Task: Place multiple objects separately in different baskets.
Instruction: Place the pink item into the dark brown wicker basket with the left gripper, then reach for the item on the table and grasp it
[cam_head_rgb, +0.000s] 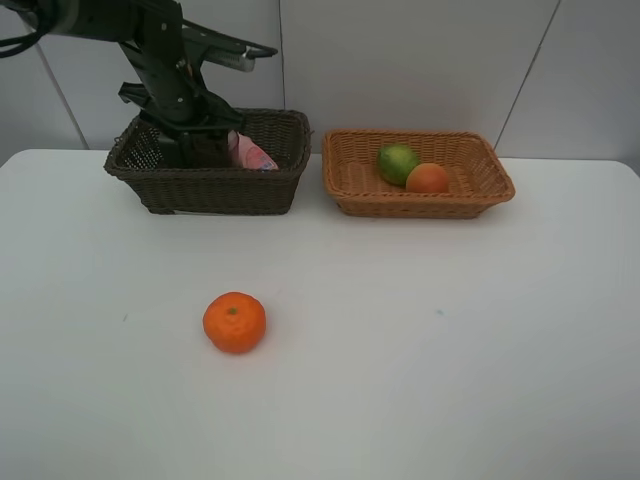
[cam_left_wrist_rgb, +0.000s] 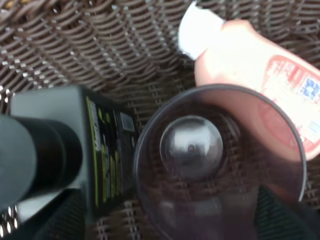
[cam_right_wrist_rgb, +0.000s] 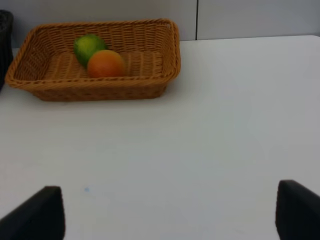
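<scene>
So the left tool (cam_head_rgb: 190, 140) is down inside the dark brown basket (cam_head_rgb: 270, 190), with the purplish cup (cam_left_wrist_rgb: 220, 165) right in front of its camera. It has let go of the cup, though the fingers barely show at the frame edges. The cup sits between the dark green pump bottle (cam_left_wrist_rgb: 95, 150) and the pink bottle (cam_left_wrist_rgb: 270, 70) (white cap pointing at the basket wall), all packed close.

The right tool (cam_right_wrist_rgb: 170, 212) is hovering over bare worktop (cam_head_rgb: 450, 380), spread wide, holding nothing. The green fruit (cam_head_rgb: 398, 163) and peach (cam_head_rgb: 428, 178) are touching each other in the light tan basket (cam_head_rgb: 420, 205). The mandarin (cam_head_rgb: 234, 322) is alone out on the worktop, well apart from both baskets.

What could go sideways: that brown basket is crowded, so a tool lifting out at an angle could drag the cup or knock a bottle over. The mandarin is round and the worktop looks smooth, so an off-centre pinch probably sends it rolling.

The surface is plain matte white and the walls behind are pale panels with thin seams.
</scene>
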